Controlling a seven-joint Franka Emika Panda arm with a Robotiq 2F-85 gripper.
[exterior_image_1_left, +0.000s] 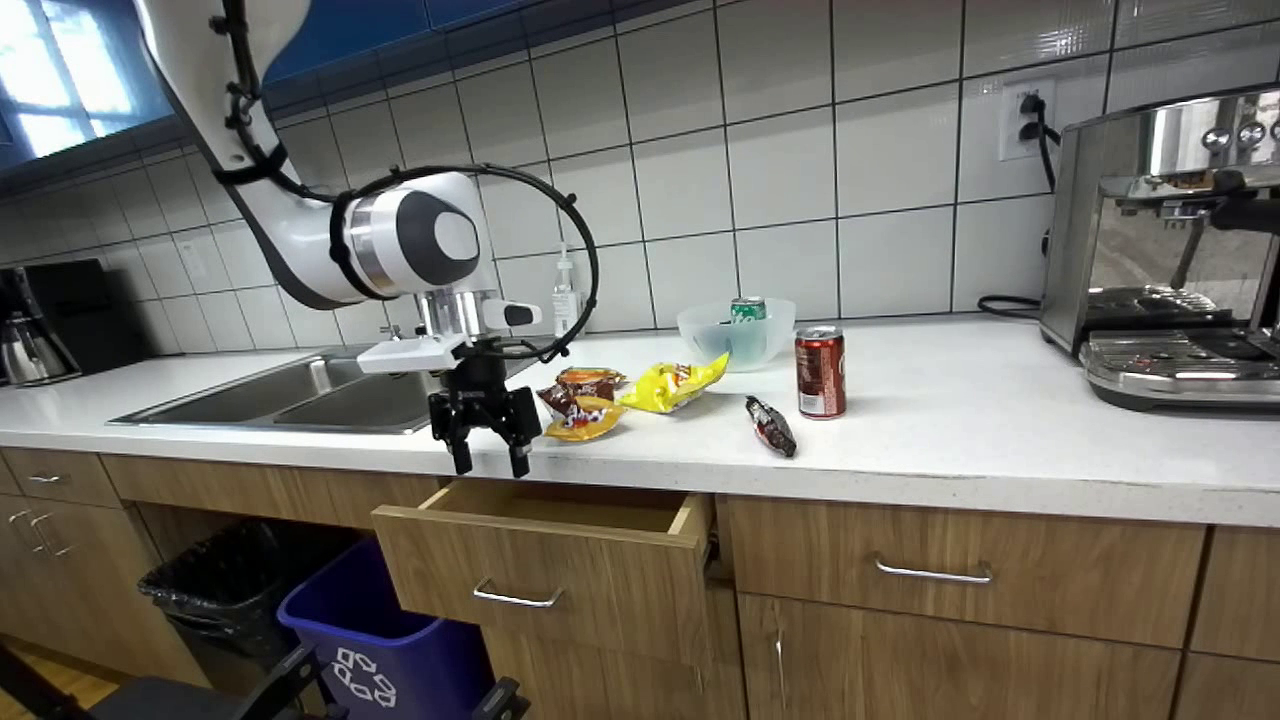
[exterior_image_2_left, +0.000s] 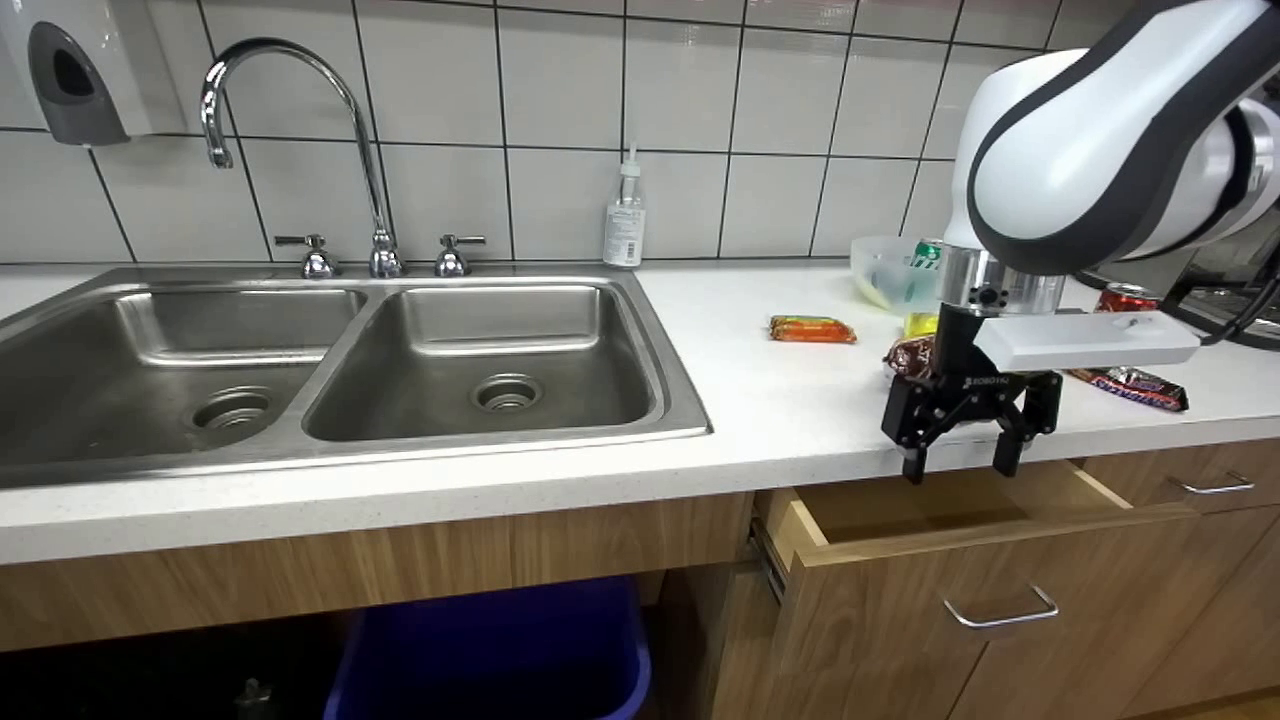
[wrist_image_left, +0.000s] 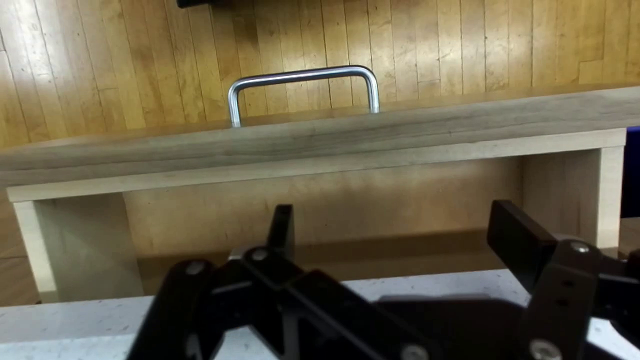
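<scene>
My gripper points down with its jaws wide apart and nothing between them. It hangs over the counter's front edge, above a pulled-out drawer. In the wrist view the drawer's wooden front and metal handle lie beyond the fingers, and the visible part of its inside is bare. Behind the gripper on the counter are a brown wrapper, an orange packet and a yellow bag. Farther along lie a dark candy bar and an upright red can.
A translucent bowl with a green can stands near the tiled wall. The double sink is beside the drawer's section of counter. Below are a blue recycling bin and a black-lined bin. An espresso machine occupies the far end.
</scene>
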